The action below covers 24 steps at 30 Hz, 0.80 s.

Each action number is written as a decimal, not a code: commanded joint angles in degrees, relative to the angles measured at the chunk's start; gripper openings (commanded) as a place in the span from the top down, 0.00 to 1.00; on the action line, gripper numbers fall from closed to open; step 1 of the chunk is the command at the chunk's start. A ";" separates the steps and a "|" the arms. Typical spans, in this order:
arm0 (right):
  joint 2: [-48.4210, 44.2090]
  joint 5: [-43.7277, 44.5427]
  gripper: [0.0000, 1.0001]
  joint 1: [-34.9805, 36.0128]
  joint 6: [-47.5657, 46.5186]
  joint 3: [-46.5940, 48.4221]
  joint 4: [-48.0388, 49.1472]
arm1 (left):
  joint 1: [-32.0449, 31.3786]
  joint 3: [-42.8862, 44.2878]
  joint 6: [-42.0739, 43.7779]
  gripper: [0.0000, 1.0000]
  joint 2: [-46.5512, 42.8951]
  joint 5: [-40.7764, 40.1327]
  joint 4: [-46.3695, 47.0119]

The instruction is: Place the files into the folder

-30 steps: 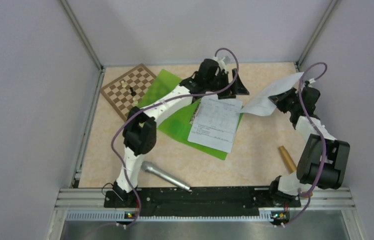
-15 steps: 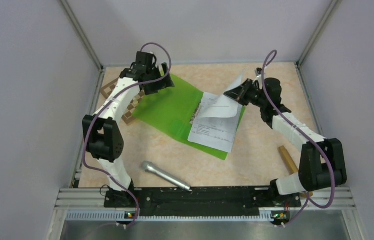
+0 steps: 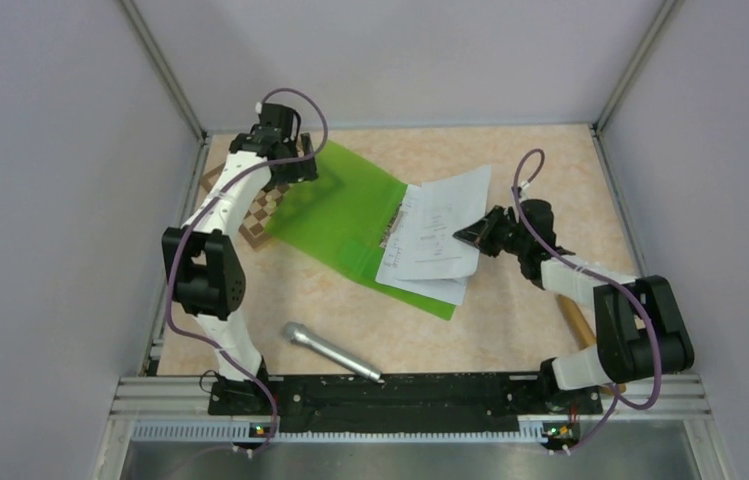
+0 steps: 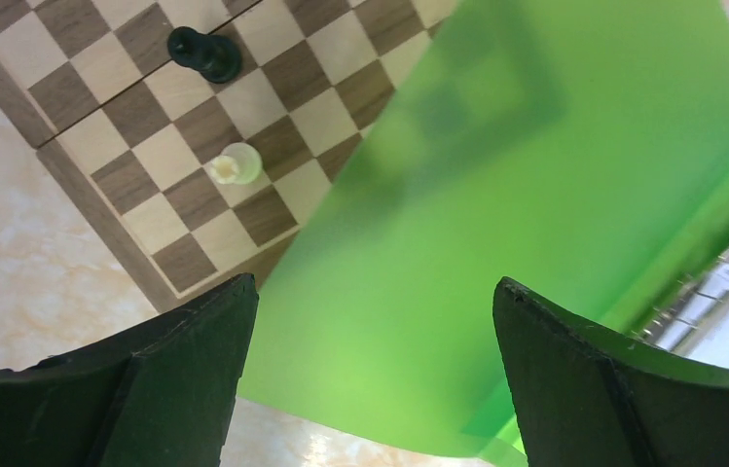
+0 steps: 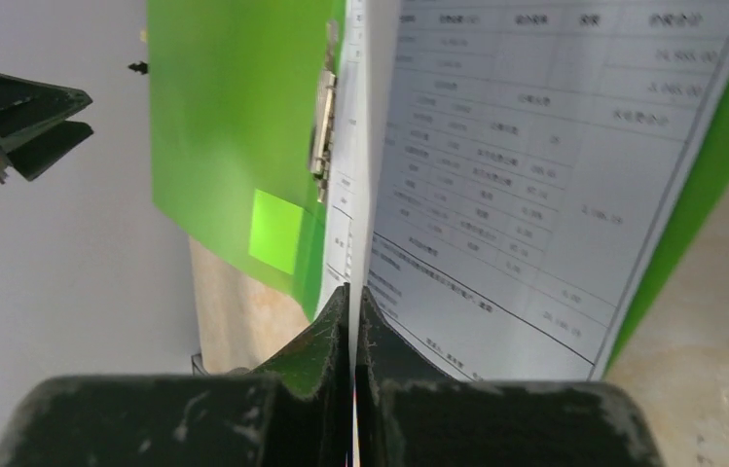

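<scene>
Files (image 3: 430,245) lie on the right half of the open folder (image 3: 345,215), mid-table; their table print is partly readable, and the label is blank. Right gripper (image 5: 352,290) is clamped on the top sheet (image 3: 450,205) edge. Left gripper (image 4: 372,292) is spread wide over the folder's left cover, beside the chessboard (image 4: 146,146).

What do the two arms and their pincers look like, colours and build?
Left arm and right arm: white links, bulky black joints, a purple cable looping along each. Left pincer and right pincer: two matte black wedge-shaped fingers.
</scene>
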 commanded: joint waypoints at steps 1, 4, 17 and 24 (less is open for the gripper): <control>-2.25 2.08 1.00 0.05 -0.96 -2.89 1.70 | 0.71 0.89 4.86 0.05 3.39 -4.62 0.60; -2.30 1.91 1.00 0.01 -1.07 -4.04 1.63 | 1.08 0.68 5.30 0.05 5.51 -5.16 -0.24; 0.82 0.83 1.00 0.03 0.16 -5.07 4.87 | 1.23 1.07 5.08 0.05 8.54 -1.06 -3.36; 1.04 0.72 1.00 0.05 -1.57 -2.45 2.19 | 1.23 -2.75 4.31 0.06 6.55 5.27 -3.77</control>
